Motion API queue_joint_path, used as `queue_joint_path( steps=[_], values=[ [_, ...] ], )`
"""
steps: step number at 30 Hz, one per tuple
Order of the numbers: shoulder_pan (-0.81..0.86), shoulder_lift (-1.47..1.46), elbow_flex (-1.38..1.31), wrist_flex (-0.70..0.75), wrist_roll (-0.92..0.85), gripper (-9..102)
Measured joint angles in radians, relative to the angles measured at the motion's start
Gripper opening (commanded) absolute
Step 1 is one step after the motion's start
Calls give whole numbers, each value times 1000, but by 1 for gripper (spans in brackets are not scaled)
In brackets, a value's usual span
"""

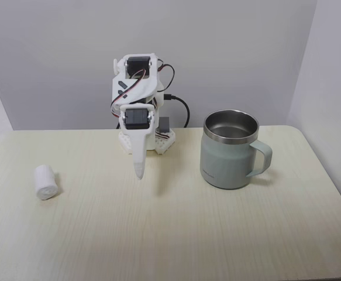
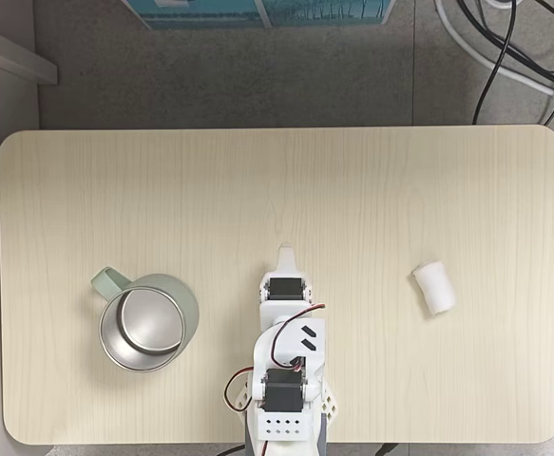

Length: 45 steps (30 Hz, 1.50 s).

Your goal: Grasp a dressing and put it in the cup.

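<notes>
Pale wood-grain table (image 1: 176, 234) with rounded corners, spreading beneath and ahead of the jaws in both fixed views. Black cables (image 2: 505, 57) lie on the grey floor (image 2: 219, 76) far beyond the jaws. A teal box (image 2: 257, 11) sits at that floor's far edge.

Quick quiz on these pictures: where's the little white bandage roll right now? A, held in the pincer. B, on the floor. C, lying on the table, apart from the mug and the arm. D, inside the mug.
C: the bandage roll lies on the bare table, with the arm between it and the empty mug.
</notes>
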Motion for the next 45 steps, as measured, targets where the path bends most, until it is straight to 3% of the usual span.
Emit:
queue_joint_path(
  steps=[29,38,45],
  values=[
    [25,6,23,6,-15,0],
    [55,84,416,133,-6,0],
    [207,471,925,368,64,15]
  ],
)
